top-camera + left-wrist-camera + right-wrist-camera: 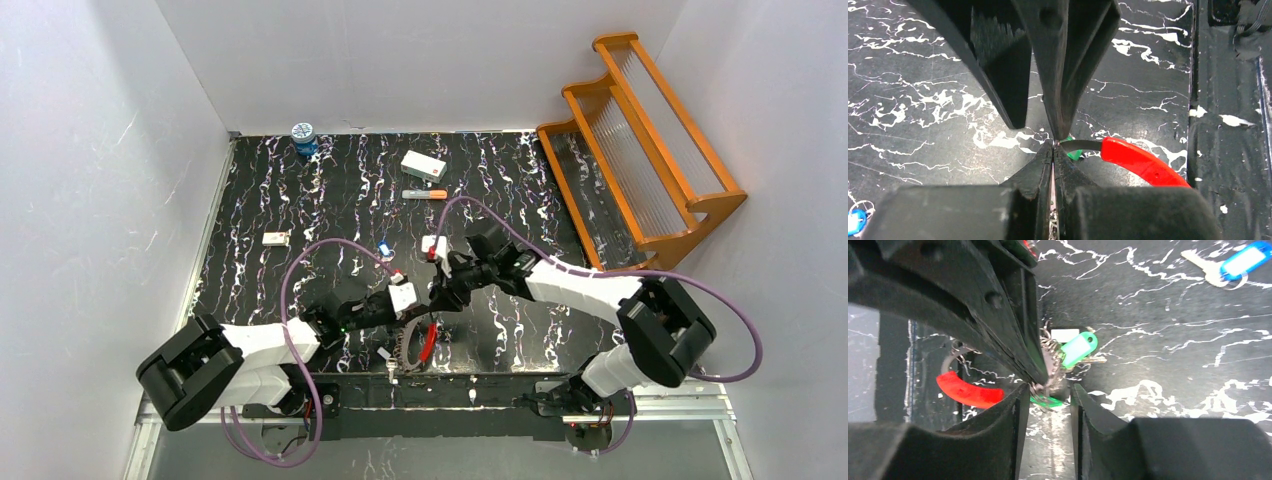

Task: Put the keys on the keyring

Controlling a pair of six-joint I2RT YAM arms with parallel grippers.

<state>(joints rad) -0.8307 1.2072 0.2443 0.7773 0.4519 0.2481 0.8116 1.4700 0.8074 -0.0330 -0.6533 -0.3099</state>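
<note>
The keyring [427, 343] lies near the table's front edge, and its red part [1140, 162] curves to the right of my left gripper [1053, 145]. That gripper is shut on the ring's thin silver end, next to a small green piece [1074, 152]. My right gripper [1050, 390] stands open just in front of the same spot, nose to nose with the left fingers [1013, 335]. A green-tagged key [1078, 349] hangs by the ring's chain at the left fingertips. A blue-tagged key [1243, 260] lies apart on the table. Top view: left gripper [408, 297], right gripper [443, 293].
An orange wooden rack [640, 150] stands at the back right. An orange-tipped marker [425, 194], a white box [423, 163] and a blue jar [303, 138] sit toward the back. A small white tag [276, 238] lies left of centre. Purple cables arc over both arms.
</note>
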